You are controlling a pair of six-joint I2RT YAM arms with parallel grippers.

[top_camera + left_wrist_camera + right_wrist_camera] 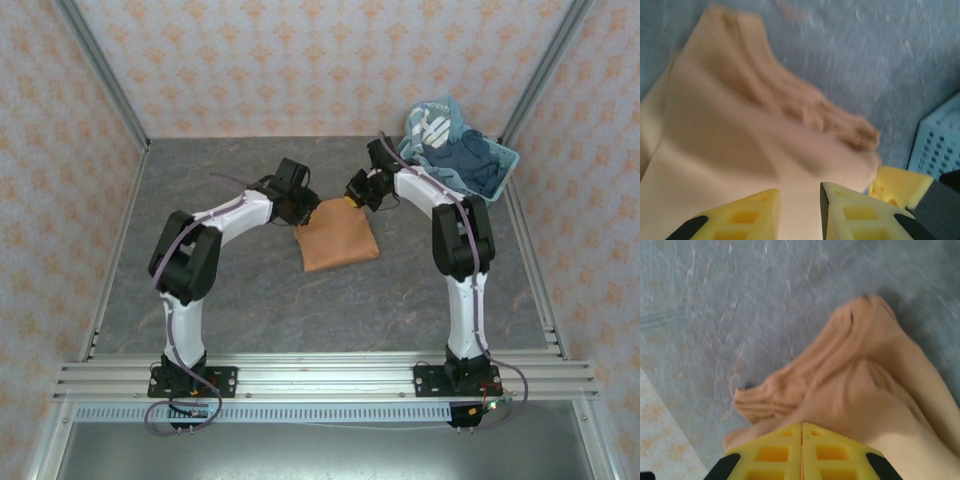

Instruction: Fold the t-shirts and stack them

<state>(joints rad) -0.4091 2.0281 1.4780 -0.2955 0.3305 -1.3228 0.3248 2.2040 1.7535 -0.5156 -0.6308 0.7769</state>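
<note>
— Where is the t-shirt point(338, 238) found?

— It is laid on the table point(240, 290) as a compact, part-folded rectangle, near the basket point(937, 142), on its left and toward the arm bases.

— How are the grippers placed?

— The right gripper point(801, 426) is set at the shirt corner nearest the basket. Its fingers are pressed together, and bunched cloth is seen drawn up to their tips, so the edge is judged to be pinched. The left gripper point(799, 194) is set at the far corner away from the basket. A narrow gap is seen between its fingers, with cloth beneath. Whether any cloth is caught there cannot be told.

— Which step is judged to be in hand?

— The shirt's far edge is being set down and straightened at both corners. Stacking is not yet reached.

— What is called for next?

— Both corners should be set down level and let go, so that the layers underneath are not dragged open.
</note>
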